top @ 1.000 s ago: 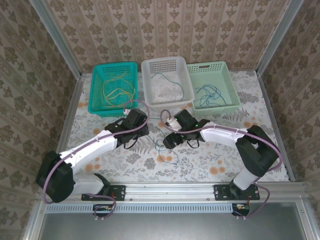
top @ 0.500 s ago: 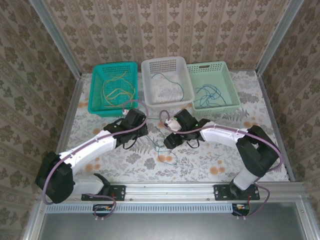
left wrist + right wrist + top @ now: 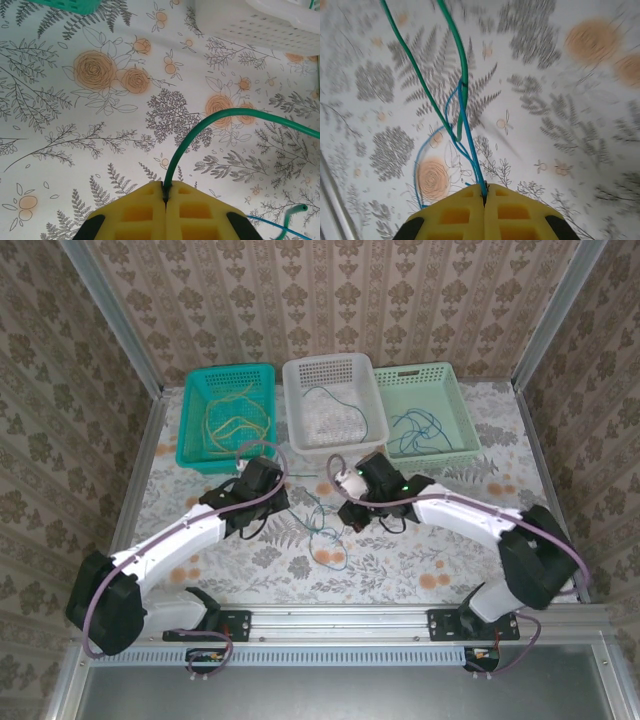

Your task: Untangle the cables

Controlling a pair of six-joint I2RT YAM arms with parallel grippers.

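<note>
My left claw [image 3: 164, 199] pinches a thin, glossy green cable [image 3: 240, 111]. My right claw [image 3: 484, 192] pinches a blue cable [image 3: 472, 145], which crosses green strands.

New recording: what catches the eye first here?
Mid-table lies a small green-and-blue tangle. The left tool is shut on a green cable, the right tool on a blue cable. Behind, the teal basket, white basket and pale green basket hold loose cables.

Intertwined green and blue cables [image 3: 464, 75]
</note>
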